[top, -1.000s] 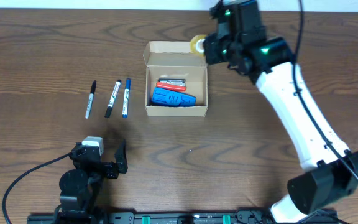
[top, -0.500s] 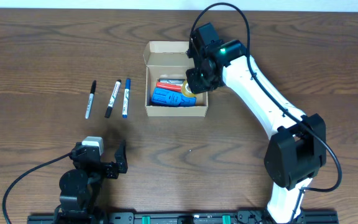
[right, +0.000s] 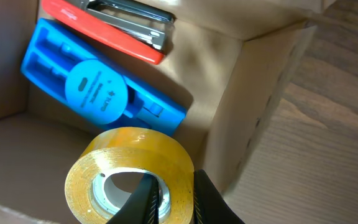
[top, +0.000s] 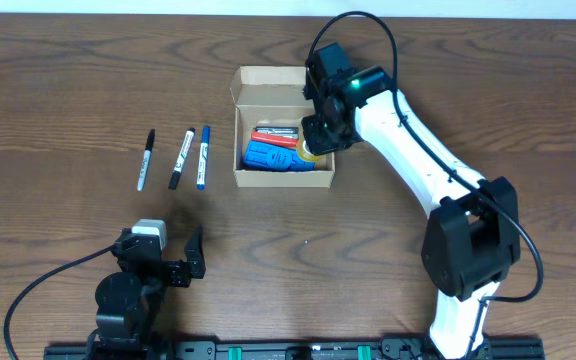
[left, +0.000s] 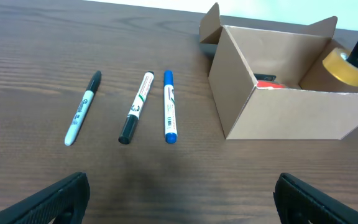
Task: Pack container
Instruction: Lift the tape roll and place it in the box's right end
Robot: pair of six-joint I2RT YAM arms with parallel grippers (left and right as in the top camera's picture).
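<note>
The tan cardboard container (top: 260, 84) stands open at the table's middle back, its flap lid folded back; it also shows in the left wrist view (left: 272, 115). Inside lie a blue plastic case (top: 273, 157) and a red and black stapler (top: 275, 134), both clear in the right wrist view: the case (right: 98, 87), the stapler (right: 114, 28). My right gripper (top: 313, 147) is shut on a yellow tape roll (right: 129, 177), one finger through its hole, holding it inside the container's right end. My left gripper (top: 163, 262) is open and empty near the front edge.
Three markers lie in a row left of the container: a black one (top: 145, 159), a green-labelled one (top: 181, 158) and a blue one (top: 203, 156). The right arm (top: 418, 150) reaches across the table's right side.
My right gripper has carried the tape roll from behind the container's back right corner over its rim and down into its right end. The left arm has not moved.
</note>
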